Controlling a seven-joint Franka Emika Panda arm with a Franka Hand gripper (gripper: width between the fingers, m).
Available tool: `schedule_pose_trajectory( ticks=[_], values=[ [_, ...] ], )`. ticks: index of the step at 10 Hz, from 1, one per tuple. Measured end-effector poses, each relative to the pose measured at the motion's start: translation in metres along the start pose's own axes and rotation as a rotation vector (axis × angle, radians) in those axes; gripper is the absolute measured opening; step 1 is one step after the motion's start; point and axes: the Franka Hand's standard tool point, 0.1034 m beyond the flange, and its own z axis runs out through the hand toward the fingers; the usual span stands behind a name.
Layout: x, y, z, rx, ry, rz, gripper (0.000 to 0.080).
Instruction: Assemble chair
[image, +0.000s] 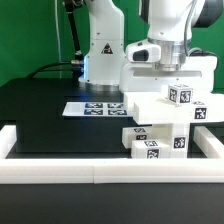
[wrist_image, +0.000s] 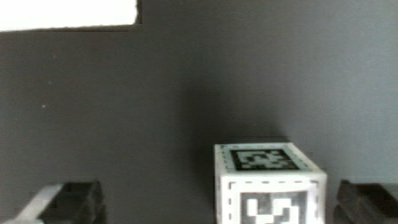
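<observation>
- The chair (image: 160, 120) parts are looking like smooth, matt white plastic, with printed black-and-white tags.
- The table (image: 45, 110) is showing a matt black surface.
- The marker board (image: 92, 108) is appearing flat, papery white.

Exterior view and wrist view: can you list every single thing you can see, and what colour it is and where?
chair parts: several stacked blocks, count unclear, white with black-and-white tags, on the exterior view's right, under the arm
block: one, white with tags on top and front, on the table between the fingers in the wrist view, apart from both
marker board: one, white with black tags, flat on the table behind the blocks
rail: one, white, long and low along the table's front and side edges
table: one, black
arm: one, white, above the chair parts
gripper: one, dark fingers, open around the block
</observation>
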Motion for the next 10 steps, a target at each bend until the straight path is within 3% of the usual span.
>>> schedule_pose_trajectory(
  ticks=[10],
  values=[
    [0.0057,-0.0019,0.0089,-0.009,-0.008,0.013,0.0649]
  ],
)
